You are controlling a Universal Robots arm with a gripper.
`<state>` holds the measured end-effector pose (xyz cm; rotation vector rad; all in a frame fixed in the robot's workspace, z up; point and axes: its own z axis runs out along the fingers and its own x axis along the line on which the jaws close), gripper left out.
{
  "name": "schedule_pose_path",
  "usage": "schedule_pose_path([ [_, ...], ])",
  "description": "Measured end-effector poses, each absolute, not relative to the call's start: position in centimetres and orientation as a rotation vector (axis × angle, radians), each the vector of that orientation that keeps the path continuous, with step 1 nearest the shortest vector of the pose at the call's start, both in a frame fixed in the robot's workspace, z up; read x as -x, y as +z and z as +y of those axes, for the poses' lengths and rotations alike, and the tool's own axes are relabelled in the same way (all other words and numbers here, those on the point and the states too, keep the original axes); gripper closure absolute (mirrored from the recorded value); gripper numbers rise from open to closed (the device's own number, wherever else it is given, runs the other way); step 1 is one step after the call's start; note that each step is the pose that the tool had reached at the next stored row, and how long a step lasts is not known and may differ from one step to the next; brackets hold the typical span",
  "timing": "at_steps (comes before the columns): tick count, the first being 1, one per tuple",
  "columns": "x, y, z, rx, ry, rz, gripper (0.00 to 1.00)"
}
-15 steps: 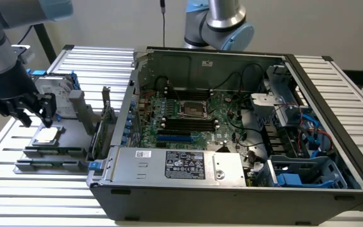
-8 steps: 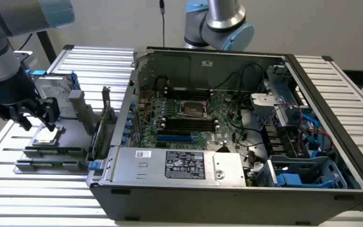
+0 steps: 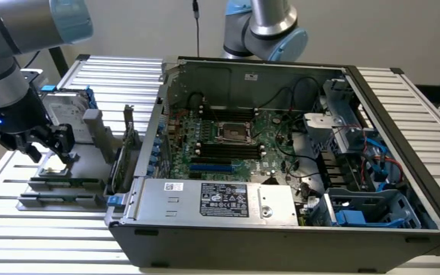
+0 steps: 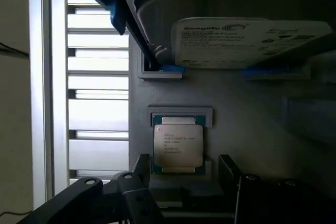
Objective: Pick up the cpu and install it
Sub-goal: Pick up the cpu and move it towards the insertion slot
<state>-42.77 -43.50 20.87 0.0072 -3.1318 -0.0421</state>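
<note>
Cpu [image 4: 178, 148] lies flat in grey holder [image 4: 181, 113], near hard drive [image 4: 247, 40]. Claw [image 3: 52, 156] released, fingers spread, hovering just above cpu, gripping nothing.

1. A plain pale wall [image 3: 144, 28] closes the scene on the far side, and it is evenly lit.
2. A thin dark cable [image 3: 197, 26] hangs straight down in front of this wall, near the middle.
3. The table [image 3: 52, 240] is made of silver metal slats with narrow dark gaps between them.
4. On the near side the slats run from the exterior view's left to its right.
5. A dark post [image 3: 55, 60] stands at the far side, towards the exterior view's left.
6. In the wrist view the slats [image 4: 97, 114] shine brightly, and a long metal rail [image 4: 39, 77] borders them.
7. Beyond the rail lies a beige surface [image 4: 13, 129]; I cannot tell if it is floor or wall.
8. The light is soft and the shadows are faint.
</note>
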Motion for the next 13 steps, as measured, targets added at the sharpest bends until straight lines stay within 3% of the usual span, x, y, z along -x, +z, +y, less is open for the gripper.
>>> schedule_pose_path([
  [13, 43.31, 20.13, -43.35, -0.007, -0.057, -3.135, 0.36],
])
